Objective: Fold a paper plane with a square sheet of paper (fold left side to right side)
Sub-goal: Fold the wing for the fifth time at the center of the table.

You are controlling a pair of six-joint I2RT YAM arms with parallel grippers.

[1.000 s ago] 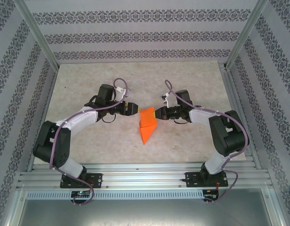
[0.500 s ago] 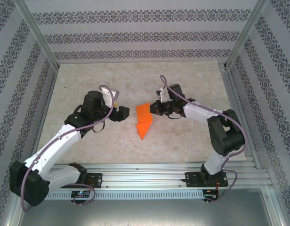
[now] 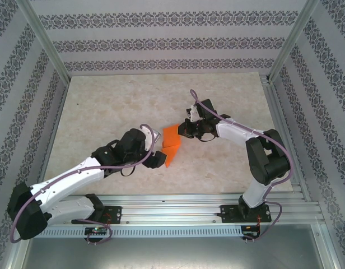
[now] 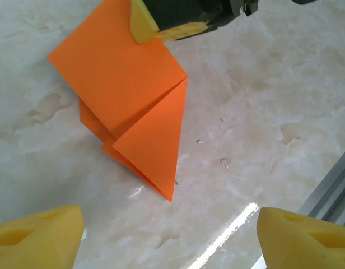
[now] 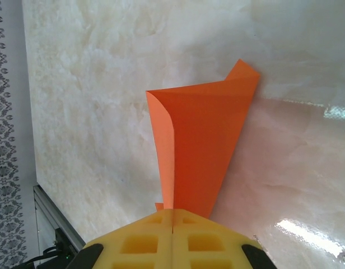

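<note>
The orange sheet of paper (image 3: 171,145) lies mid-table, folded into a layered shape with a point toward the near edge. My right gripper (image 3: 184,132) is shut on its far right edge and lifts a flap; in the right wrist view the paper (image 5: 203,140) rises from the closed gripper (image 5: 172,216). My left gripper (image 3: 158,159) stands open just left of the paper's near tip, apart from it. In the left wrist view the paper (image 4: 125,89) lies ahead of the open left gripper (image 4: 172,241), whose yellow fingers (image 4: 38,235) are empty. The right gripper's yellow pad (image 4: 161,25) rests on the paper's far edge.
The marble-look table top (image 3: 105,106) spreads to the left and back. An aluminium rail (image 3: 172,203) runs along the near edge and shows in the left wrist view as a grey rail (image 4: 335,185). Patterned walls and frame posts (image 3: 46,45) enclose the table.
My left arm has swung from the paper's left side down toward the near edge, ending beside the paper's tip. The right gripper stays shut on the paper, barely moved over the last half second.
</note>
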